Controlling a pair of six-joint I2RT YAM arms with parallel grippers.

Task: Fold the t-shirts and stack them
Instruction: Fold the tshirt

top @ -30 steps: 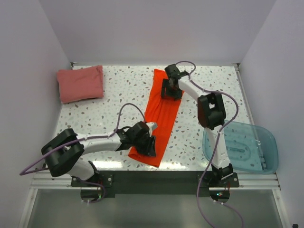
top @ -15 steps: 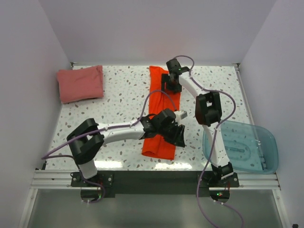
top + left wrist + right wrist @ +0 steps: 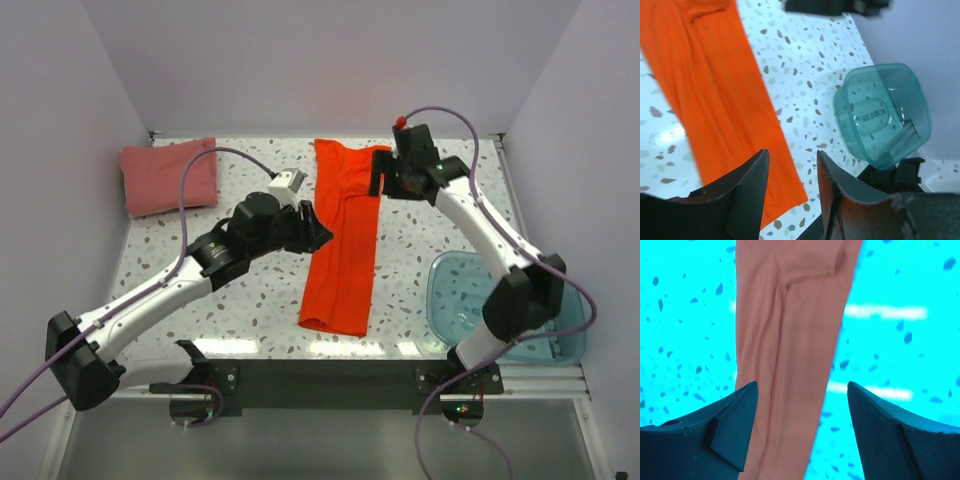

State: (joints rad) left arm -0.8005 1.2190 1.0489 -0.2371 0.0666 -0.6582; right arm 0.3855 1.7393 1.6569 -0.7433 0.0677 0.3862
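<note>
The bright orange-red t-shirt (image 3: 342,240) lies flat on the table as a long narrow strip running from the back edge towards the front. It also fills the upper left of the left wrist view (image 3: 705,90) and looks pale under a colour cast in the right wrist view (image 3: 795,320). The dusty pink-red t-shirt (image 3: 170,176) sits folded at the back left corner. My left gripper (image 3: 316,229) hovers beside the strip's left edge, open (image 3: 792,165) and empty. My right gripper (image 3: 378,180) hangs at the strip's far right corner, open (image 3: 802,386), holding nothing.
A translucent blue plastic tub (image 3: 506,308) stands at the front right, overhanging the table edge; it shows in the left wrist view too (image 3: 882,112). White walls close in the speckled table (image 3: 240,190) on three sides.
My left arm has swung from the strip's near end up to its middle left. My right gripper has shifted right, off the far end. The orange shirt now lies straighter.
</note>
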